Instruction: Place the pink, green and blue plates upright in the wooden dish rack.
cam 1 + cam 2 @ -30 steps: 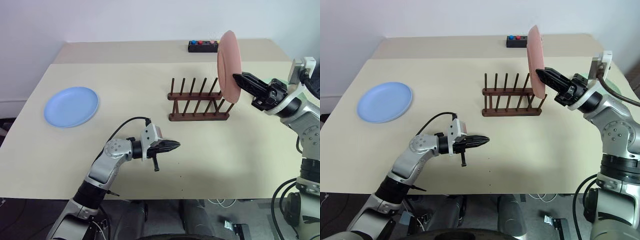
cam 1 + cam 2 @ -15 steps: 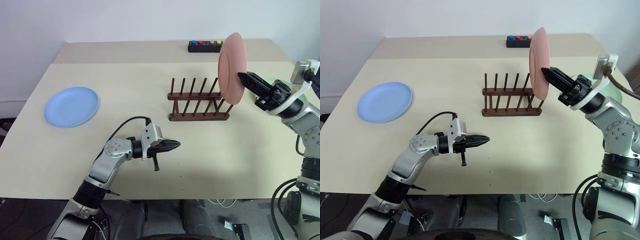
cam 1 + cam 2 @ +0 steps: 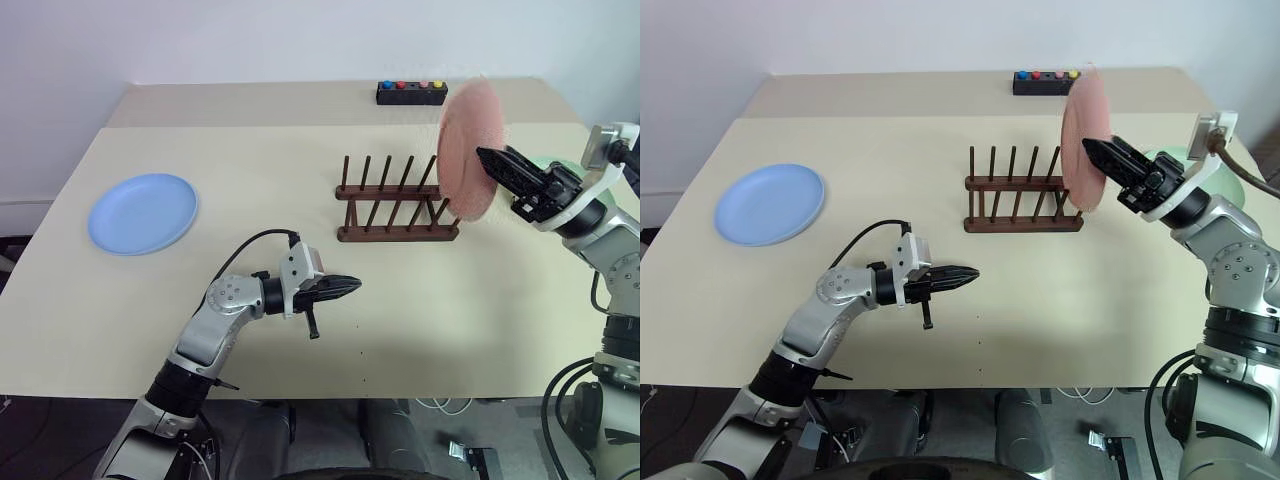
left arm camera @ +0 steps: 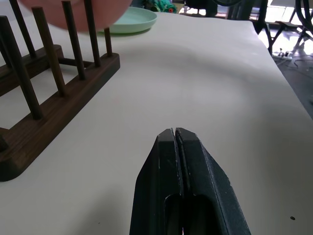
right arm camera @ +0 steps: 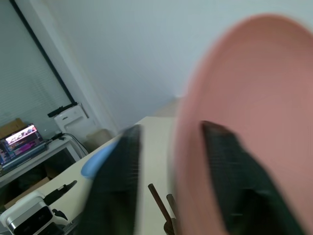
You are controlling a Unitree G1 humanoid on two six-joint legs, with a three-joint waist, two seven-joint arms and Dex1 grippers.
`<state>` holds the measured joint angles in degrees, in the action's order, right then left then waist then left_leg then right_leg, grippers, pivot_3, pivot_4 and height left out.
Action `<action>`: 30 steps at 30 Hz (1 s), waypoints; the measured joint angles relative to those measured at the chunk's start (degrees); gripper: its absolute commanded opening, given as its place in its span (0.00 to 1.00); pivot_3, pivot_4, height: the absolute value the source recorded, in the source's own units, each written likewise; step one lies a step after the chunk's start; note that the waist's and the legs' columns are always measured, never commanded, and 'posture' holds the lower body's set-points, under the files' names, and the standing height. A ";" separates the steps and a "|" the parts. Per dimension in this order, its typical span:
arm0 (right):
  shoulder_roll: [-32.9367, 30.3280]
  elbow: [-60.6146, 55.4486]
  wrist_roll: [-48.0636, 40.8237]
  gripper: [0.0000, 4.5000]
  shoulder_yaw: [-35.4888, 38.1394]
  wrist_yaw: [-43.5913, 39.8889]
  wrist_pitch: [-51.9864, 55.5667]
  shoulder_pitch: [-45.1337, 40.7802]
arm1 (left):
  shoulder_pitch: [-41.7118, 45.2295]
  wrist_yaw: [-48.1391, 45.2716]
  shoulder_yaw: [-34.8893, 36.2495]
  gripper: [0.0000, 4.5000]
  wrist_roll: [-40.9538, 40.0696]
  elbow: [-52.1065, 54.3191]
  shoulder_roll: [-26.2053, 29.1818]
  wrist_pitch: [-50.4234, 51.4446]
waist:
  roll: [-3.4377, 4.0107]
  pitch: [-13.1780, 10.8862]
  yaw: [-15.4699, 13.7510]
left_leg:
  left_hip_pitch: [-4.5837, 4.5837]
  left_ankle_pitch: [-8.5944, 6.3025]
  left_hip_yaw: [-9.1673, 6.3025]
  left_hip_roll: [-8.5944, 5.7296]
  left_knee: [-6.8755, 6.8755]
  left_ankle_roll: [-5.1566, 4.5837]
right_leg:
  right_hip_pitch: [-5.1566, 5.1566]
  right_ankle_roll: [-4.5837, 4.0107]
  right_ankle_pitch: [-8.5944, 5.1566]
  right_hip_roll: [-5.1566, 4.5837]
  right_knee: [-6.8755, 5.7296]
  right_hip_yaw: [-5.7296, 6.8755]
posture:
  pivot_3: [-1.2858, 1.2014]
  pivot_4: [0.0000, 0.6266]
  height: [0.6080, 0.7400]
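Dark brown wood with a smooth, faintly satin finish on the dish rack (image 3: 397,205), pegs and rails alike. Matt, smooth, plastic-looking surfaces on the pink plate (image 3: 468,150), blue plate (image 3: 142,213) and green plate (image 4: 128,20). Matt cream top on the table (image 3: 250,160); smooth black plastic with a slight sheen on the left gripper (image 4: 182,161).

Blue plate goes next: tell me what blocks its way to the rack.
Nothing visible does. The blue plate lies flat on the table's left side, with bare tabletop between it and the rack. The pink plate is at the rack's far right end, at the right claw.
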<state>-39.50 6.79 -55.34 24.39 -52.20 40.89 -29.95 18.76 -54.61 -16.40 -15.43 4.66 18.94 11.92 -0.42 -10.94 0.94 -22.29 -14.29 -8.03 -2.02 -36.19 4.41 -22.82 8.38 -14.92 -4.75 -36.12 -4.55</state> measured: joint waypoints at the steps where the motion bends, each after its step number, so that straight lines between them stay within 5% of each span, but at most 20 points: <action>1: 0.00 0.02 0.03 0.85 0.20 0.07 -0.04 0.00 | 0.00 0.00 0.00 0.00 -0.01 0.00 0.00 -0.01 | 0.00 0.00 0.00 | 0.00 0.00 0.00 0.00 0.00 0.00 | 0.00 0.00 0.00 0.00 0.00 0.00 | 0.52 0.24 1.00; 2: 0.00 0.11 0.10 0.97 0.48 0.18 -0.13 0.00 | 0.00 0.00 0.00 0.00 -0.01 0.00 0.00 -0.04 | 0.00 0.00 0.00 | 0.00 0.00 0.00 0.00 0.00 0.00 | 0.00 0.00 0.00 0.00 0.00 0.00 | 0.52 0.24 1.00; 19: -4.13 3.85 9.54 0.97 4.37 5.57 -11.39 -2.12 | -0.01 0.00 0.10 0.00 -0.06 -0.01 -0.34 -0.41 | 0.01 -0.01 -0.22 | -0.06 0.00 0.01 -0.02 0.00 0.00 | -0.03 0.00 0.00 -0.02 0.03 0.00 | 0.52 0.24 1.00; 25: -10.00 5.52 17.59 0.97 8.03 6.78 -18.66 5.54 | -0.38 -0.01 0.36 0.00 -0.09 -0.04 -0.22 -1.19 | 0.02 0.00 0.00 | -0.04 0.00 0.03 -0.01 0.01 0.00 | -0.04 0.00 0.00 -0.01 0.02 -0.01 | 0.52 0.24 1.00; 30: -12.45 9.02 29.78 0.97 2.94 7.77 -26.74 11.15 | -0.26 -0.22 0.35 0.00 -0.09 -0.16 -0.45 -1.29 | 0.08 0.04 0.41 | 0.03 0.00 0.11 0.00 0.00 0.00 | -0.03 0.00 0.00 0.00 0.00 -0.05 | 0.52 0.24 1.00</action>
<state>-51.95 15.81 -25.57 27.33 -44.43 14.15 -18.79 18.50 -54.83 -16.05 -15.52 4.50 18.49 10.63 -0.34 -10.91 1.35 -22.26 -14.29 -7.92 -2.02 -36.18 4.41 -22.85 8.38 -14.93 -4.74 -36.11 -4.60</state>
